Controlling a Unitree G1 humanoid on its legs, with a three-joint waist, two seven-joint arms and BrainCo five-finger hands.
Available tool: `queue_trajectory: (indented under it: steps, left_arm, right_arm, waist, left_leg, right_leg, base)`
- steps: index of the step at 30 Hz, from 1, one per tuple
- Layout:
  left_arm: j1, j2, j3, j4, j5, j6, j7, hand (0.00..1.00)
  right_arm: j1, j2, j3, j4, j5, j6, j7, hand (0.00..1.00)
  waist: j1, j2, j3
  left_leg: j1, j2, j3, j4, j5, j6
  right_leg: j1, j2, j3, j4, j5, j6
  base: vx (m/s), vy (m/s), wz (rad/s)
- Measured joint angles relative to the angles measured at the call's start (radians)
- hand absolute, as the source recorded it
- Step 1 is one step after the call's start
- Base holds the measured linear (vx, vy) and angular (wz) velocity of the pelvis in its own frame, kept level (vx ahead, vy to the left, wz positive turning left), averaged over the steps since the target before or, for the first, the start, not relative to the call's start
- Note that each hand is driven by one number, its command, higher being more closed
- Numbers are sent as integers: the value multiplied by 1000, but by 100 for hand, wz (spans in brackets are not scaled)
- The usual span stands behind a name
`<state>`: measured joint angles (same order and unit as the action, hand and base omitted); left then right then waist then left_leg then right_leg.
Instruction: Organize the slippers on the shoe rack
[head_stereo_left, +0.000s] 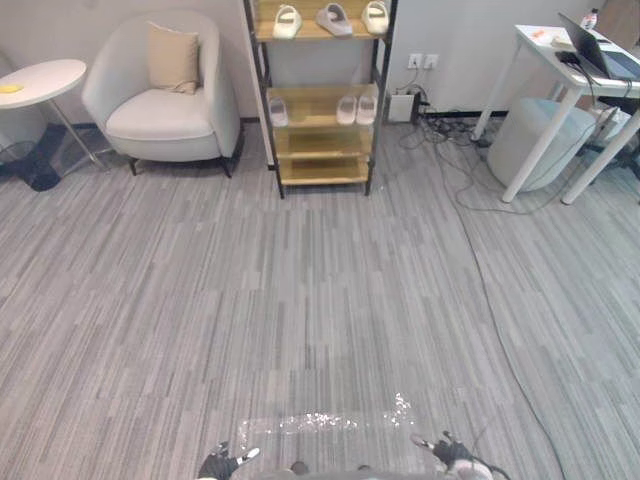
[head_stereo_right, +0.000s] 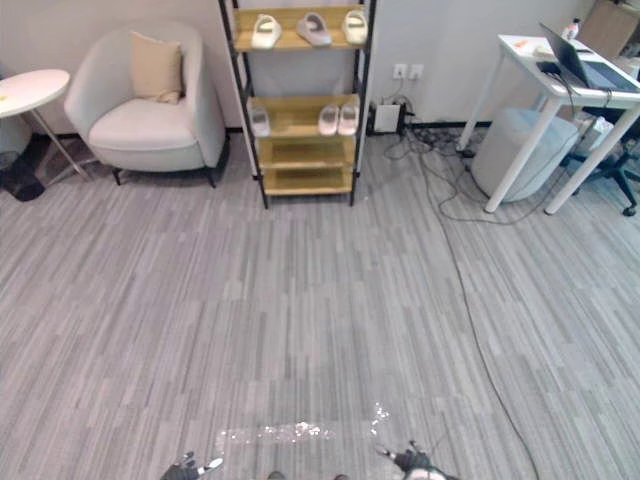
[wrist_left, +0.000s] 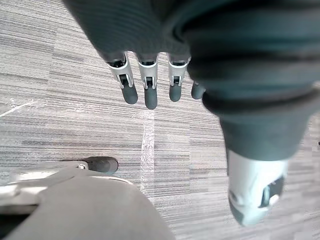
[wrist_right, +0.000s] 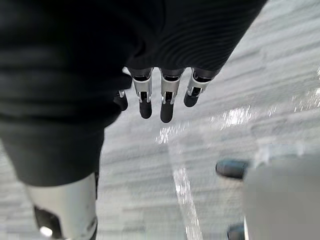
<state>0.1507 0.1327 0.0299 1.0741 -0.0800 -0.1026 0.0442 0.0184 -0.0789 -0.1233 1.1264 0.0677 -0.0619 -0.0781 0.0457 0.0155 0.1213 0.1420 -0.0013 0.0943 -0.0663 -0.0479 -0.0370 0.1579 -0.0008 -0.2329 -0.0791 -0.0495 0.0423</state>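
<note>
1. Wooden shelves in a black frame make up the rack (head_stereo_left: 322, 172), which stands against the far wall, well apart from the robot.
2. The top shelf in view carries three slippers in a row: a cream one (head_stereo_left: 287, 20) on the left, a grey one (head_stereo_left: 334, 18) in the middle and another cream one (head_stereo_left: 375, 16) on the right.
3. The next shelf down holds a single pale slipper (head_stereo_left: 278, 111) at its left end and a pale pair (head_stereo_left: 348, 109) side by side at its right end.
4. The left hand (wrist_left: 150, 90) hangs low over the grey carpet (head_stereo_left: 320, 300); its fingers are straight and relaxed, so it is open and grips nothing.
5. The right hand (wrist_right: 167, 100) hangs the same way on the other side, fingers straight and pointing down at the carpet, gripping nothing.
6. Left of the rack stands a pale armchair (head_stereo_left: 165, 110) with a beige cushion (head_stereo_left: 173, 57), and a round white table (head_stereo_left: 40, 80) is further left.
7. Right of the rack, cables (head_stereo_left: 450, 160) trail over the carpet toward a white desk (head_stereo_left: 545, 50) bearing a laptop (head_stereo_left: 600, 55).
</note>
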Motion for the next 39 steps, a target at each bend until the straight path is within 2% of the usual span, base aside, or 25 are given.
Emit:
queue_trajectory:
  steps: [7,10,11,12,13,14,15,17,18,20,22,24,25,26,27,28,29,31,32,33,34,35,36,38,39]
  left_arm:
    - [-3,0,4,-1,-3,0,0,0]
    - [-5,0,24,-1,-15,0,0,0]
    - [-14,4,31,-2,-24,0,1,0]
    - [-16,5,32,-2,-26,0,1,0]
    - [-25,7,33,-5,-33,0,0,0]
    - [-28,6,33,-10,-39,0,0,0]
    - [-29,5,33,-12,-39,1,0,0]
    - [-33,-11,41,-28,-41,0,3,0]
    - [-38,-20,55,-28,-42,0,8,0]
    - [-40,-26,63,-30,-43,0,13,0]
    - [-41,-26,69,-44,-49,0,13,0]
    - [-37,-31,71,-43,-61,0,13,0]
    - [-33,-31,70,-41,-62,0,14,0]
    - [-31,-21,72,-43,-67,0,14,0]
    - [-41,-3,74,-41,-70,1,13,0]
    - [-46,0,80,-41,-69,1,13,0]
    - [-51,0,91,-39,-69,2,13,0]
    - [-48,0,92,-34,-68,3,10,0]
    - [-42,-1,86,-34,-67,3,10,0]
    - [-40,8,77,-34,-67,4,10,0]
    - [-42,13,64,-35,-67,4,11,0]
    - [-50,20,53,-41,-67,2,11,0]
    - [-63,20,49,-43,-68,1,12,0]
    - [-87,10,49,-44,-68,1,12,0]
    - [-105,0,48,-43,-67,2,12,0]
  right_arm:
    - [0,4,0,0,0,0,0,0]
    - [-2,10,0,0,0,0,0,0]
    - [-10,17,0,0,4,0,-1,0]
    - [-11,17,0,0,6,0,-1,0]
    - [-21,17,0,0,13,0,-2,0]
    - [-25,13,3,0,13,0,-2,0]
    - [-26,12,6,0,13,0,-2,0]
    - [-37,-5,11,0,15,1,-4,0]
    - [-37,-10,10,1,16,1,-8,0]
    - [-41,-10,10,0,20,2,-11,0]
    - [-47,-5,9,0,20,2,-11,0]
    - [-49,-7,9,-1,20,2,-11,0]
    - [-50,-11,10,-1,20,2,-12,0]
    - [-64,9,12,-1,20,2,-10,0]
    - [-75,33,10,-2,19,1,-9,0]
    - [-81,39,9,-3,19,1,-9,0]
    - [-83,44,9,-1,18,1,-9,0]
    - [-85,48,9,-1,12,0,-6,0]
    - [-85,56,12,-1,11,-1,-2,0]
    - [-88,65,13,-1,10,1,0,0]
    - [-82,68,13,-1,10,1,0,0]
    - [-77,71,18,-1,10,2,1,0]
    - [-82,70,22,-1,10,1,0,0]
    - [-99,69,27,-1,9,2,-1,0]
    - [-111,67,32,-2,9,2,-2,0]
  waist:
    - [11,-3,2]
    - [11,-15,11]
    - [12,-25,23]
    - [12,-26,25]
    - [13,-25,45]
    - [16,-17,54]
    - [17,-15,56]
    - [32,16,83]
    - [33,27,85]
    - [36,28,86]
    - [44,19,92]
    - [68,23,89]
    - [71,23,88]
    - [82,-4,86]
    - [85,-38,89]
    - [86,-45,91]
    - [89,-54,88]
    - [107,-47,89]
    - [107,-48,88]
    - [104,-46,87]
    - [98,-52,82]
    - [87,-58,78]
    - [79,-55,79]
    - [67,-44,82]
    - [64,-33,89]
  left_leg:
    - [0,-1,-10,-10,0,0]
    - [-18,0,-12,16,-13,-3]
    - [-73,4,-13,127,-67,-7]
    - [-84,5,-12,152,-78,-7]
    - [-157,25,5,315,-141,-16]
    - [-231,50,33,481,-170,-41]
    - [-250,57,41,521,-172,-43]
    - [-386,139,114,851,-154,-38]
    - [-406,149,120,889,-188,-24]
    - [-451,147,120,831,-218,-14]
    - [-478,118,111,644,-190,-15]
    - [-466,80,62,345,-34,-48]
    - [-462,74,60,338,-3,-42]
    - [-460,40,74,343,13,14]
    - [-473,20,89,378,-29,36]
    - [-471,15,94,397,-45,37]
    - [-444,12,107,425,-74,58]
    - [-338,31,132,397,-111,63]
    - [-244,40,142,341,-128,53]
    - [-161,41,151,289,-132,47]
    - [-127,42,155,265,-132,46]
    - [-77,50,153,224,-134,44]
    - [-47,66,151,202,-135,41]
    - [-28,97,145,188,-138,35]
    - [-22,120,144,186,-141,30]
  right_leg:
    - [2,0,-12,-8,0,-1]
    - [1,0,-21,-8,-1,-2]
    - [1,-2,-27,-8,-3,-4]
    - [1,-2,-28,-8,-5,-7]
    - [2,5,-33,-9,-15,-24]
    - [4,12,-30,-10,-37,-34]
    - [5,14,-29,-9,-38,-36]
    - [41,26,-2,16,-60,-49]
    - [50,22,9,28,-68,-55]
    - [49,-2,22,42,-84,-43]
    - [46,-42,31,45,-100,-20]
    - [32,-89,60,60,-142,35]
    - [34,-92,65,60,-147,42]
    - [36,-124,78,68,-161,46]
    - [32,-153,75,95,-168,55]
    - [35,-161,76,111,-165,59]
    - [37,-173,80,168,-145,95]
    - [-22,-181,96,406,-123,132]
    - [-93,-204,73,625,-104,177]
    - [-144,-233,13,779,-126,146]
    - [-161,-251,-37,819,-142,122]
    - [-185,-269,-146,825,-176,73]
    - [-216,-257,-217,762,-201,48]
    - [-275,-208,-264,590,-193,41]
    - [-318,-161,-260,430,-144,29]
  base:
    - [-6,-6,3]
    - [9,-11,5]
    - [6,-10,8]
    - [-3,-23,10]
    - [-81,-10,7]
    - [-81,-10,6]
    - [-64,21,-6]
    - [86,81,-25]
    - [139,117,-30]
    - [173,143,-25]
    - [214,189,-21]
    - [282,262,-31]
    - [390,275,-41]
    - [537,264,-23]
    - [452,196,-18]
    - [534,203,-2]
    - [420,169,-22]
    - [445,174,-48]
    - [306,99,-49]
    - [394,94,-36]
    - [375,54,-4]
    - [432,21,7]
    - [356,-22,11]
    - [311,-54,4]
    - [371,-91,-3]
